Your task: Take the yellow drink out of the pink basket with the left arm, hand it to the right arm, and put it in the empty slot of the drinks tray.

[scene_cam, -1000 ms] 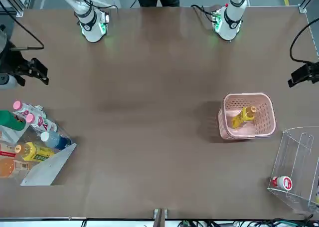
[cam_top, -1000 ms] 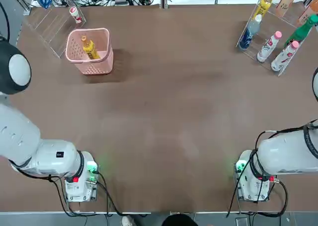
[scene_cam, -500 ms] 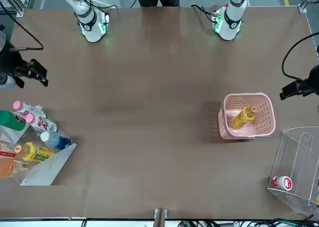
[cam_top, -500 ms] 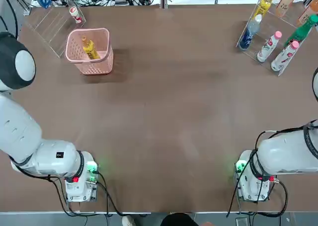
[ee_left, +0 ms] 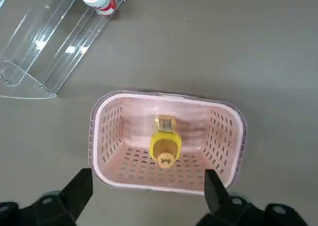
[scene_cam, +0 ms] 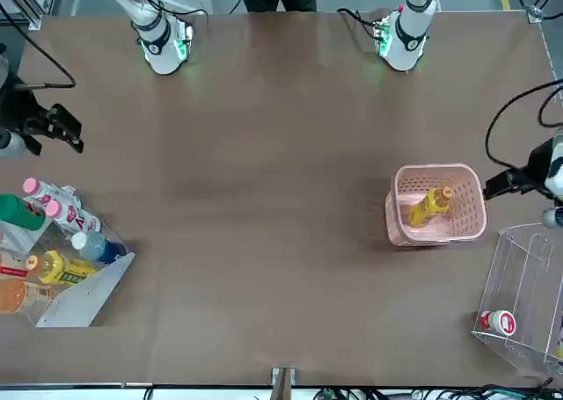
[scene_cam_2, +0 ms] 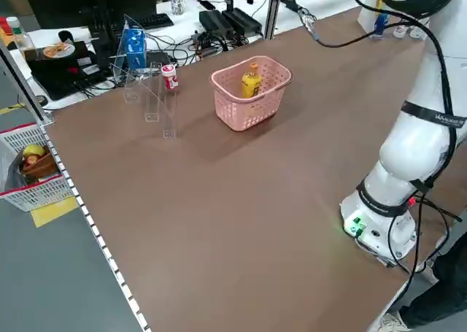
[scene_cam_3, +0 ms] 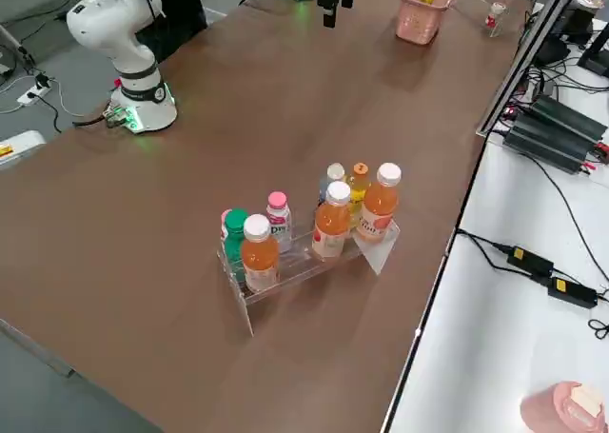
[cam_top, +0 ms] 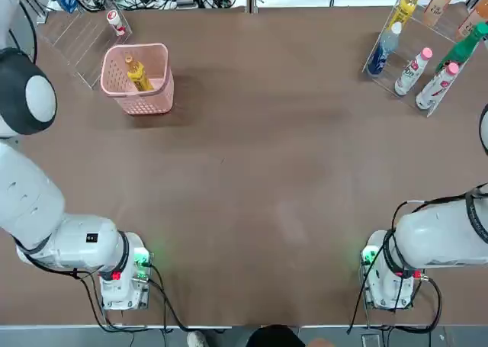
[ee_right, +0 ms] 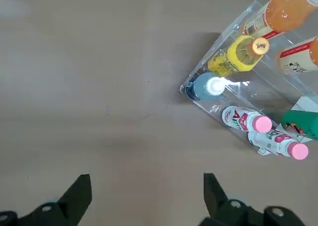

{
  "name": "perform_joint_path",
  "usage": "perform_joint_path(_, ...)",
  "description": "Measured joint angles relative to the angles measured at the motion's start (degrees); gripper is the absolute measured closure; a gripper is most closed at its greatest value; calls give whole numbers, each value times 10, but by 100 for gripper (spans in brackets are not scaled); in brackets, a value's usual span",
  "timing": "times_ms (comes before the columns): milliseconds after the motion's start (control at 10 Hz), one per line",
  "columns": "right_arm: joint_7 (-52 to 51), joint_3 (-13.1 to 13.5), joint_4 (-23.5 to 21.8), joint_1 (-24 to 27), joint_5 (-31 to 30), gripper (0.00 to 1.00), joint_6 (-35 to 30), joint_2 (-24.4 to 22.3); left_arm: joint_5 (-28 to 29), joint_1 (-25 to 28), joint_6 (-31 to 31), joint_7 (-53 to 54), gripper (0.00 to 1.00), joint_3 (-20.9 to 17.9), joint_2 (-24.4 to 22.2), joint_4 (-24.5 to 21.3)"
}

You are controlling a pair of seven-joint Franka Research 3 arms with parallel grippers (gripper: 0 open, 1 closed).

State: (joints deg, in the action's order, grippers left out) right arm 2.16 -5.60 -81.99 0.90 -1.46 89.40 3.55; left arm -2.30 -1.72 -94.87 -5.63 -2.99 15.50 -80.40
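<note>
The left end effector [ee_left: 149, 198], open and empty beside the basket [ee_left: 107, 179], likely approaches because the yellow bottle [ee_left: 165, 141] leans inside, cap reachable.

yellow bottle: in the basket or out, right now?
In. The yellow bottle sits inside the pink basket's walls, leaning, between no fingers.

Pink mesh plastic basket [ee_left: 169, 183]; clear glossy rack [ee_left: 49, 42]; smooth matt brown tabletop [cam_top: 252, 171].
</note>
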Motion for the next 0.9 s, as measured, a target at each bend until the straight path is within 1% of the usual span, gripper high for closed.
perform_joint_path(400,0,0,0,0,0,0,0,0,0,-2,-70,-47,1,25,1,-61)
perform_joint_path(700,0,0,-2,0,0,0,-1,0,0,-6,-147,-64,1,28,3,-123)
perform_joint_path(900,0,1,-2,3,0,0,0,0,0,-7,-182,-74,1,29,3,-153)
